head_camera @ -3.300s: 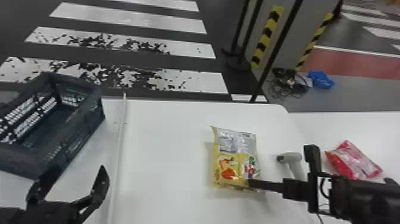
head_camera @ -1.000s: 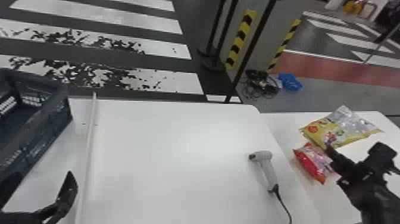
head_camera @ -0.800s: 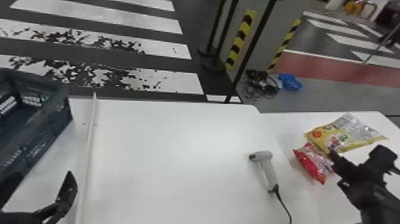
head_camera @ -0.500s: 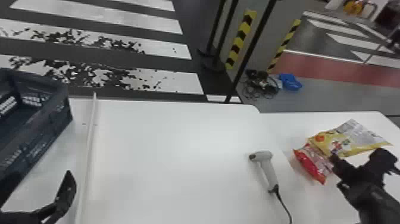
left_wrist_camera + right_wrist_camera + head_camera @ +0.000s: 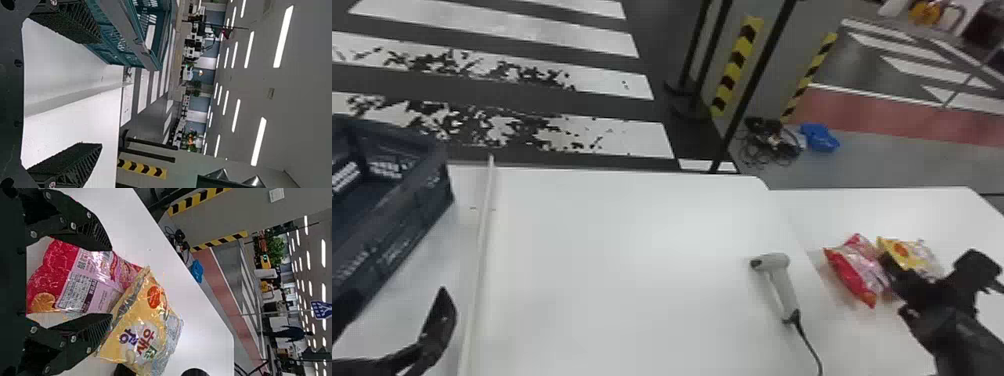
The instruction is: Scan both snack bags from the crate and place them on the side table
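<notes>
The red snack bag (image 5: 857,272) and the yellow snack bag (image 5: 907,252) are both on the side table (image 5: 877,210), at your right. At the far left of the head view you have the dark crate (image 5: 417,205), standing on the main table (image 5: 632,250). Near it is your left gripper (image 5: 397,297); its two fingers are wide apart, and between them it has nothing. Next comes the long white strip (image 5: 482,240), which runs along the main table. More to the right lies the scanner (image 5: 784,290), its head toward the left and its black cable (image 5: 807,342) going down toward you. After it you find the red bag, and just beside, touching it, the yellow one. Your right gripper (image 5: 929,257) is at the bags. In the right wrist view its fingers stand well apart, with the red bag between them and the yellow bag lapping over its end; I do not see either bag pinched.
</notes>
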Controlling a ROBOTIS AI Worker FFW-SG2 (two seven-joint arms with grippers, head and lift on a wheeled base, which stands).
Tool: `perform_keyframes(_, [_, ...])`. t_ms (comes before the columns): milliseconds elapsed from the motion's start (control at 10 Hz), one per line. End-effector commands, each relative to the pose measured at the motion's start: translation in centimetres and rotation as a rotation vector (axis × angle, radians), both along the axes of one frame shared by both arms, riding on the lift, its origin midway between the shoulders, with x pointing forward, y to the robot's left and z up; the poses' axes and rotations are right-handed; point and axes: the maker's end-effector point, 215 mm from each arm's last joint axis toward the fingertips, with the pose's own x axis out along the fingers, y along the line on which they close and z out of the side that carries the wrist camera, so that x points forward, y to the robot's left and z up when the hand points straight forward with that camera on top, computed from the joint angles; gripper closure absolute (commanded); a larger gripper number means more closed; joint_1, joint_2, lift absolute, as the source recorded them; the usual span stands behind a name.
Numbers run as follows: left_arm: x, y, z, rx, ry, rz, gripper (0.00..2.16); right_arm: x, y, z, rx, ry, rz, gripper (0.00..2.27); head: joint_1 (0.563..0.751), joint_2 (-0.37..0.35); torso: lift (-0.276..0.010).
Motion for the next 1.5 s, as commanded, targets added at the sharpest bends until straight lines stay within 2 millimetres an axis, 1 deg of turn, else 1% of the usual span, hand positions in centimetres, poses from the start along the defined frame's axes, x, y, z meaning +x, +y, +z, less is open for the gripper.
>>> perform_keyframes(0, [0.0, 0.1, 0.0, 0.0, 0.0, 0.002, 0.05, 0.1, -0.8, 2.8, -0.09, -0.045, -0.004, 0.04, 0.695, -0.35, -0.095])
perform_keyframes(100, [0.0, 0.1, 0.0, -0.001, 0.0, 0.003, 0.05, 0.9, -0.2, 5.9, -0.193, -0.097, 0.024, 0.04, 0.695, -0.35, -0.095])
perform_keyframes(200, [0.0, 0.0, 0.1, -0.002, -0.002, 0.004, 0.05, 2.0, 1.4, 8.2, -0.263, -0.14, 0.063, 0.04, 0.695, -0.35, -0.095])
perform_keyframes(300, [0.1, -0.1, 0.2, -0.002, -0.003, 0.004, 0.05, 3.4, 4.0, 9.8, -0.32, -0.172, 0.117, 0.04, 0.695, -0.35, -0.095])
perform_keyframes(400, [0.0, 0.0, 0.4, 0.001, -0.006, 0.004, 0.05, 4.7, 7.5, 11.0, -0.368, -0.198, 0.181, 0.04, 0.695, -0.35, -0.095])
perform_keyframes(500, [0.0, -0.1, 0.3, 0.003, -0.003, 0.005, 0.05, 5.2, 12.0, 12.1, -0.422, -0.245, 0.233, 0.04, 0.695, -0.35, -0.095])
perform_keyframes(600, [0.0, -0.3, 0.3, 0.004, -0.002, 0.0, 0.05, 6.1, 16.6, 12.5, -0.452, -0.267, 0.294, 0.04, 0.695, -0.35, -0.095])
perform_keyframes(700, [0.1, -0.5, 0.3, 0.007, -0.001, -0.002, 0.05, 6.4, 20.4, 12.8, -0.482, -0.291, 0.336, 0.04, 0.695, -0.35, -0.095])
perform_keyframes(800, [0.2, -0.7, 0.6, 0.007, -0.001, -0.005, 0.05, 6.3, 23.7, 12.7, -0.49, -0.301, 0.374, 0.04, 0.695, -0.35, -0.095])
perform_keyframes(1000, [0.3, -1.8, 0.4, 0.016, 0.007, -0.023, 0.05, 5.9, 30.6, 10.9, -0.484, -0.286, 0.48, 0.04, 0.695, -0.35, -0.095])
perform_keyframes(1100, [0.6, -2.6, 0.4, 0.016, 0.011, -0.036, 0.05, 5.3, 34.5, 9.8, -0.492, -0.28, 0.53, 0.04, 0.695, -0.35, -0.095])
perform_keyframes(1200, [0.8, -3.5, 0.3, 0.02, 0.021, -0.049, 0.05, 5.1, 37.8, 8.8, -0.476, -0.278, 0.576, 0.04, 0.695, -0.35, -0.095])
perform_keyframes(1300, [0.9, -4.2, 0.1, 0.025, 0.029, -0.054, 0.05, 4.7, 40.4, 8.2, -0.457, -0.283, 0.605, 0.05, 0.695, -0.328, -0.095])
perform_keyframes(1400, [1.1, -4.7, 0.2, 0.027, 0.027, -0.052, 0.05, 4.3, 42.4, 7.8, -0.448, -0.28, 0.62, 0.05, 0.695, -0.313, -0.095])
